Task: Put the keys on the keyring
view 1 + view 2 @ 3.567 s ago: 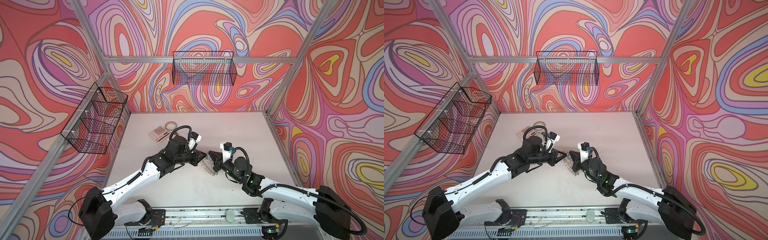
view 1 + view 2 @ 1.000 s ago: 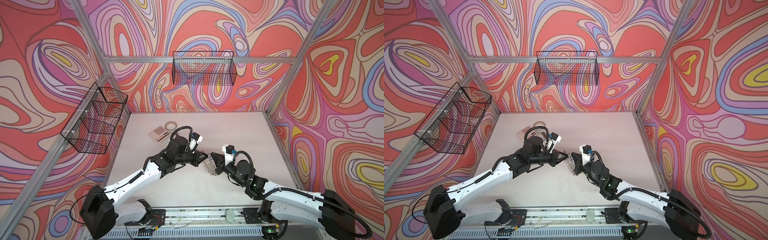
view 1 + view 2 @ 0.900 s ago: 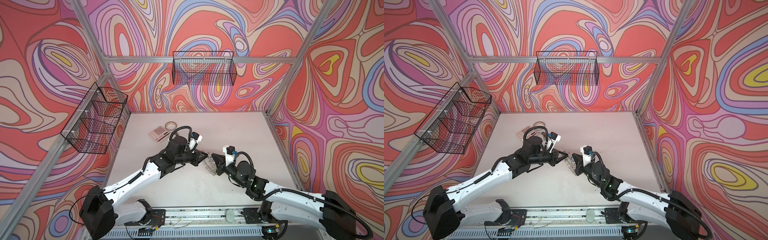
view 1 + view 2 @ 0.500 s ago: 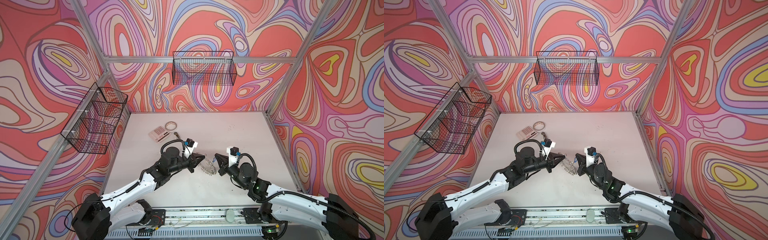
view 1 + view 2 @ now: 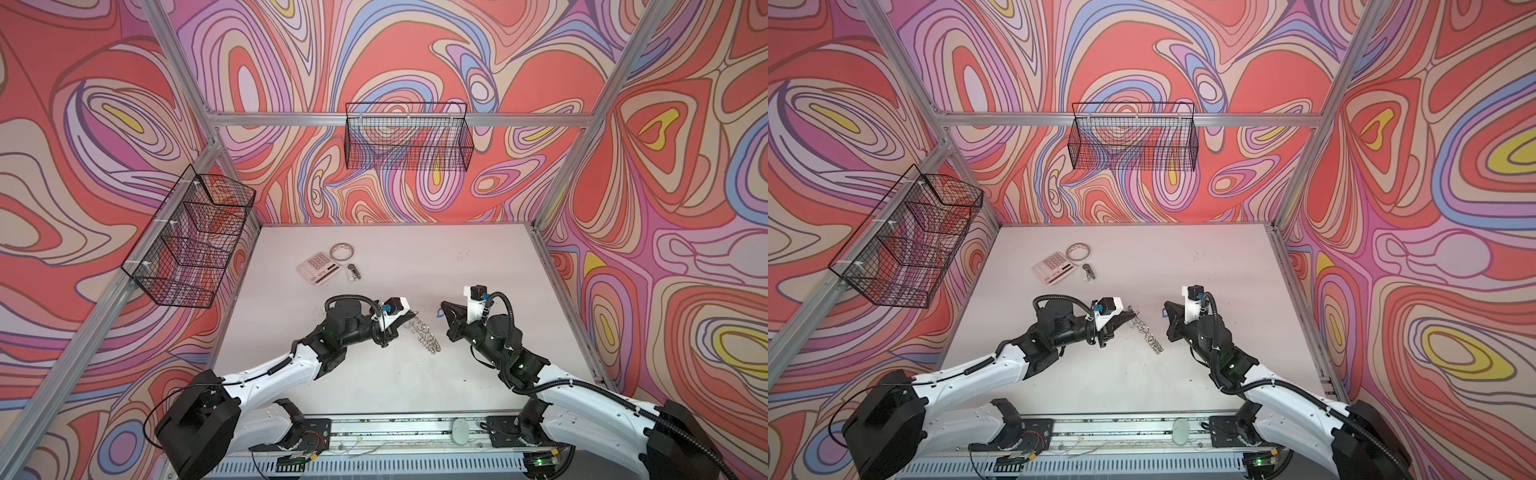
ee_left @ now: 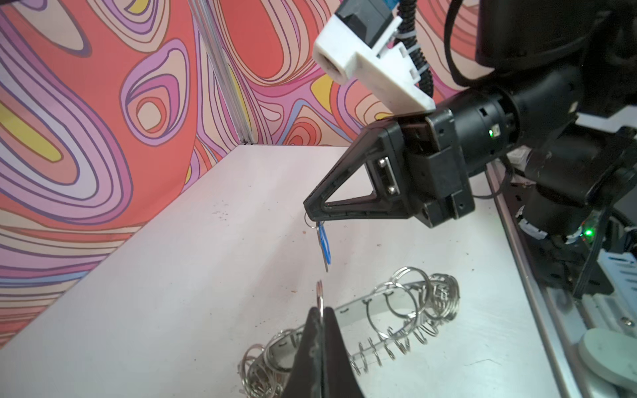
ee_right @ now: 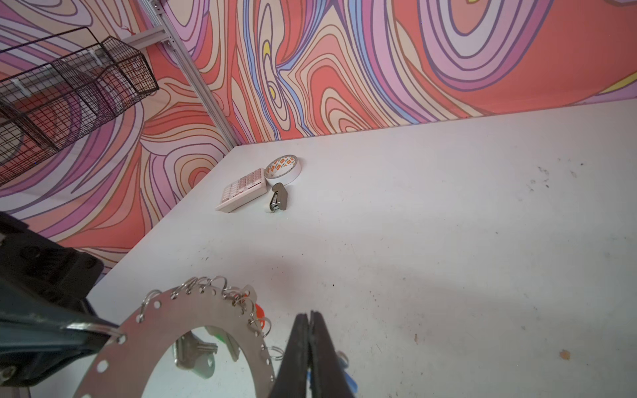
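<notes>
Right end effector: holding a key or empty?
Holding: the right end effector is shut on the blue key's small ring; it dangles beneath.

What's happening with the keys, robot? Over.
Left hand shut on keyring rim. Right hand shut on blue-tagged key, not yet on keyring. Calculator and tape far back, clear.

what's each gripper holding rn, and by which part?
Left gripper pinches the keyring at its rim. Right gripper holds the blue-tagged key by the small ring at its top; the key hangs below.
</notes>
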Available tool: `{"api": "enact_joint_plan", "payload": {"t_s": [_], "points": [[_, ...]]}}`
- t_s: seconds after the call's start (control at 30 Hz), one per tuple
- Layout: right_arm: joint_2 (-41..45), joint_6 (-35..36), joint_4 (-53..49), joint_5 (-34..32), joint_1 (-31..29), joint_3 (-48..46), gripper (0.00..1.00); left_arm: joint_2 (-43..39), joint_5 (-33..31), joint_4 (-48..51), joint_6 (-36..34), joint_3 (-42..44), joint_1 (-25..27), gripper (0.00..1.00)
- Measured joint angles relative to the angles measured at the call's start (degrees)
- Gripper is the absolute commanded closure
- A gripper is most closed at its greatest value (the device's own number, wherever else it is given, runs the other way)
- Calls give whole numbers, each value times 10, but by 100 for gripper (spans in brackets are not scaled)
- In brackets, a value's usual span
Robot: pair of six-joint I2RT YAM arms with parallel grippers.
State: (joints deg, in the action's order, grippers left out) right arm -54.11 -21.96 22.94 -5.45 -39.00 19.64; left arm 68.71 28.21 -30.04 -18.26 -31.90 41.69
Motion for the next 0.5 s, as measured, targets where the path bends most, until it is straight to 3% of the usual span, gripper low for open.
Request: {"api": "enact_joint_plan", "payload": {"t_s": [0.5], "points": [[-102,-17,20,106,54,20,100,42,-62,78,-294,-54,14,100]]}}
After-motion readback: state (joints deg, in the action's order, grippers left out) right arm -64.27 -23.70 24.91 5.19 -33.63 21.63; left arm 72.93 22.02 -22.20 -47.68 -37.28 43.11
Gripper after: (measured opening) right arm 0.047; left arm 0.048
